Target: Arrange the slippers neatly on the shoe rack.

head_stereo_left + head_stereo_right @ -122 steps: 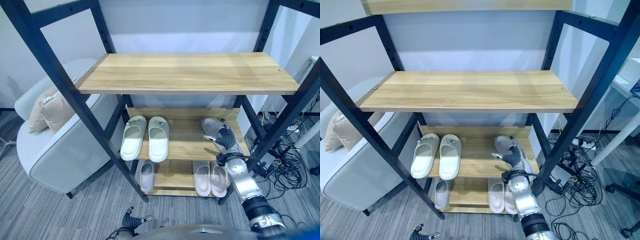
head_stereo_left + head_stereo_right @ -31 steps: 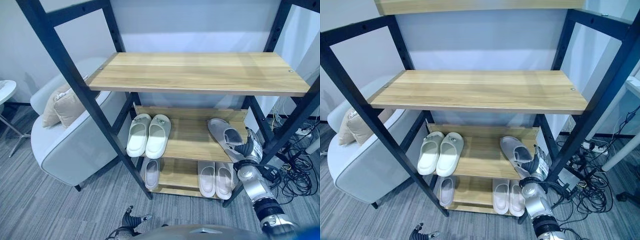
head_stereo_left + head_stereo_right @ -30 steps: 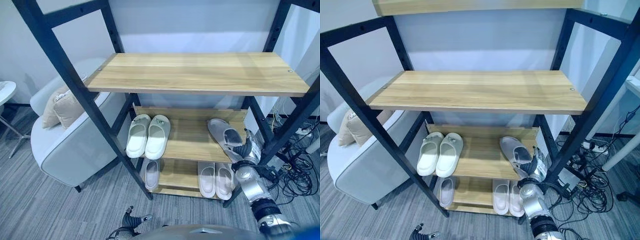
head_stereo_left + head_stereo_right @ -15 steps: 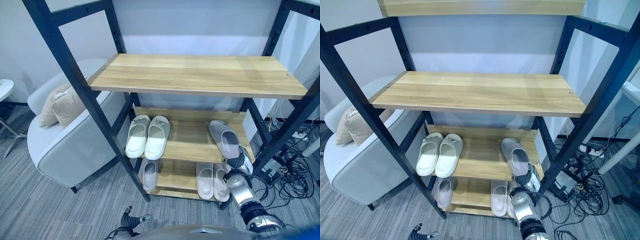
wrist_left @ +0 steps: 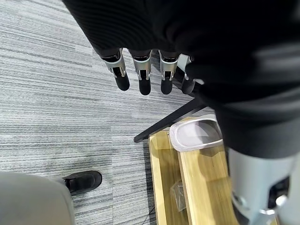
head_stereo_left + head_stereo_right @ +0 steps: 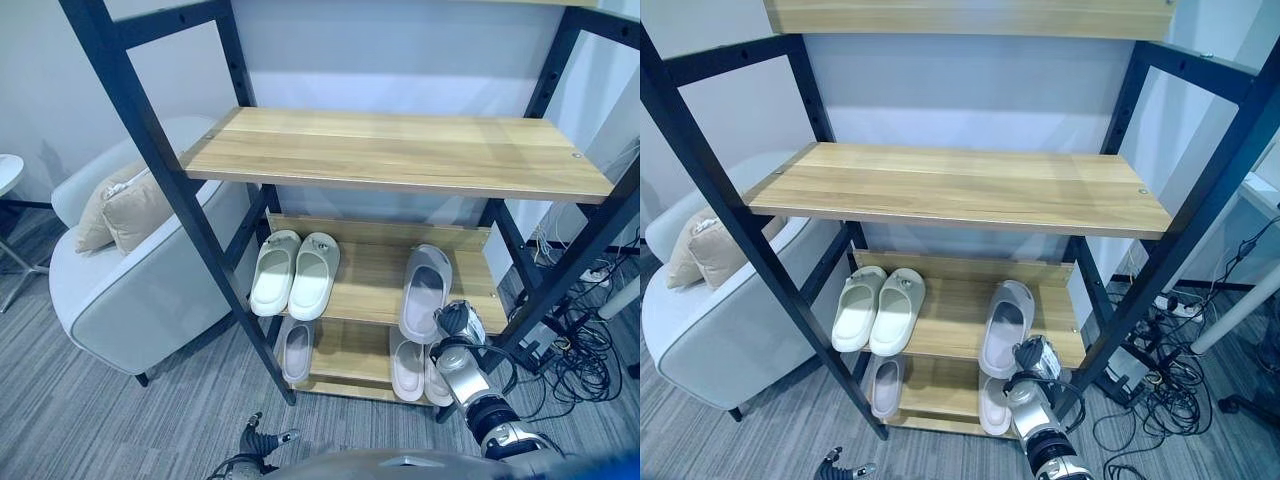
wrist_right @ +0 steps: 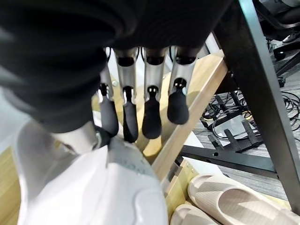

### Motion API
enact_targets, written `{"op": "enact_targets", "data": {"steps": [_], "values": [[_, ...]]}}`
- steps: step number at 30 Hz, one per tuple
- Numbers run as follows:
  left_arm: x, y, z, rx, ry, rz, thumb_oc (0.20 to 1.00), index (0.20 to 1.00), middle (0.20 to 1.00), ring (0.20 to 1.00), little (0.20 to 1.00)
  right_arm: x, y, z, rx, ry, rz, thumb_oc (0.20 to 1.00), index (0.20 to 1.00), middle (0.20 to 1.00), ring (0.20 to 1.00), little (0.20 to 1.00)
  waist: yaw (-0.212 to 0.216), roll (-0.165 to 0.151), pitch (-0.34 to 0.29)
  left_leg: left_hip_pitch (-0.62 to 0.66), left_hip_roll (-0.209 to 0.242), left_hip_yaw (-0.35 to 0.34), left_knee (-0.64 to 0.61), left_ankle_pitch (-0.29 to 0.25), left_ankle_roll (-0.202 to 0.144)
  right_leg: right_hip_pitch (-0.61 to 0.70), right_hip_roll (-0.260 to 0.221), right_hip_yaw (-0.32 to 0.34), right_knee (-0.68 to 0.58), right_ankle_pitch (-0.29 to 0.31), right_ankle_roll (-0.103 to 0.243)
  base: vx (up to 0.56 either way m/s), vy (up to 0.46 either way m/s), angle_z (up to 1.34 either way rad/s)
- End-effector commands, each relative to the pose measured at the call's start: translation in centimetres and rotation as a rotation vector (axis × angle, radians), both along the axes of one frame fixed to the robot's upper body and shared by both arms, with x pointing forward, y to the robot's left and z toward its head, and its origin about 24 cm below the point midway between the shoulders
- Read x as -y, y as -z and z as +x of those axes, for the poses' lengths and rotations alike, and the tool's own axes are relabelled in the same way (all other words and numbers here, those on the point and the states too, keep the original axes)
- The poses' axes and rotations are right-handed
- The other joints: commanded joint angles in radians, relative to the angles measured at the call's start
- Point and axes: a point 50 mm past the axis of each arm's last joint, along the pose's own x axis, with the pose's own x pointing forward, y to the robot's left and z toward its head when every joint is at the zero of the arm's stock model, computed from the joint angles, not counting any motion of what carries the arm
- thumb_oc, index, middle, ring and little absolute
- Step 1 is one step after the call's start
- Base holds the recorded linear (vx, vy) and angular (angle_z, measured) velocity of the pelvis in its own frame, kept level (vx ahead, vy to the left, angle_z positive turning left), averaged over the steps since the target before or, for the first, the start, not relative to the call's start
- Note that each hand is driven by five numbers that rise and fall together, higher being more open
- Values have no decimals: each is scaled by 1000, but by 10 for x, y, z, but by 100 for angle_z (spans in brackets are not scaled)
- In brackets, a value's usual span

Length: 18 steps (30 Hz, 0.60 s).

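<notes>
Wooden shoe rack [image 6: 400, 150], grey slipper [image 6: 425, 290] unlabelled, right hand [image 6: 456, 322] beside

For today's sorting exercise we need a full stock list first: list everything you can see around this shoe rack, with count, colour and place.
shoe rack: one, black frame with wooden shelves, centre
white slippers: a pair, middle shelf, left
grey slipper: one, middle shelf, right
single slipper: one, pale, bottom shelf, left
beige slippers: a pair, bottom shelf, right
armchair: one, light grey, left of the rack
cushions: two, beige, on the armchair
side table: one, white, far left edge
cables: a tangle, black, on the floor right of the rack
person's shoe: one, black, on the carpet
right hand: fingers curled, at the grey slipper's heel
left hand: fingers straight, hanging over the carpet
</notes>
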Motion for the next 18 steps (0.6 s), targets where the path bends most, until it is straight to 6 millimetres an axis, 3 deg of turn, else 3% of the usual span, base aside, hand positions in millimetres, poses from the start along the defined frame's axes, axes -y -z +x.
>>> {"op": "enact_targets", "data": {"steps": [1,7,12,18], "values": [[18,10,-93,-329,18,-32,1000,1000,1000,1000,1000,-9,-12,19,58,-27,-34,1000,1000,1000,1000,1000,50,6,77,126,-20,3,13,-115,54,-66,-56,27,97,47,47,0,0,0],[16,10,-90,-318,23,-27,1000,1000,1000,1000,1000,3,-38,41,234,22,-107,1000,1000,1000,1000,1000,55,4,81,120,-19,-1,13,-110,53,-73,-59,23,106,48,49,-2,7,1],[11,9,-97,-335,28,-12,1000,1000,1000,1000,1000,10,-42,50,261,64,-41,1000,1000,1000,1000,1000,66,-1,79,116,-19,-8,13,-109,53,-76,-62,14,109,51,48,8,9,3],[8,8,-95,-323,47,-4,1000,1000,1000,1000,1000,26,-41,56,198,81,-118,1000,1000,1000,1000,1000,83,-8,82,108,-24,-24,13,-106,52,-69,-63,-3,98,48,49,31,9,7]]}}
